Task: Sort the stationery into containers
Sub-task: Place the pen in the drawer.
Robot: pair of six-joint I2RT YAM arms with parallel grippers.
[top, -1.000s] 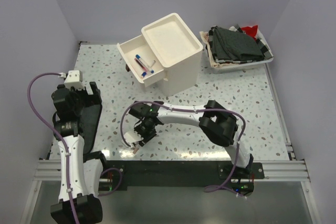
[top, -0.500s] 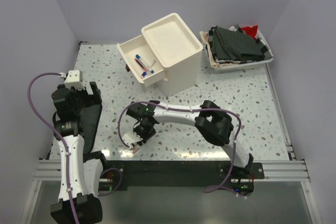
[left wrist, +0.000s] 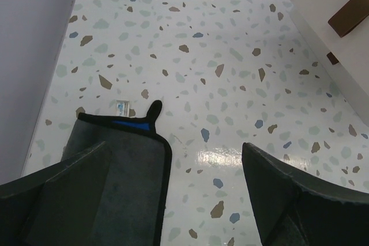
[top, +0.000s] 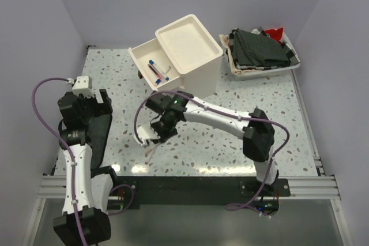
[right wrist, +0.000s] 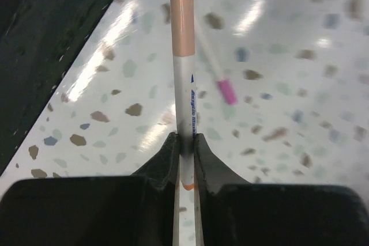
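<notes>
Right wrist view: the right gripper [right wrist: 184,145] has its jaws pinched tight on a white pen [right wrist: 183,79] with a peach cap, the cap tilted toward the camera. A thin pink-tipped pen [right wrist: 222,84] lies on the speckled table [right wrist: 300,56] beyond. Seen from above, this gripper hangs near the cream cabinet [top: 187,41], whose top drawer [top: 144,53] stands pulled out leftward with pens [top: 154,68] inside. The left gripper [left wrist: 174,148] is spread wide, holding nothing, above a dark mat [left wrist: 121,182] at the left.
</notes>
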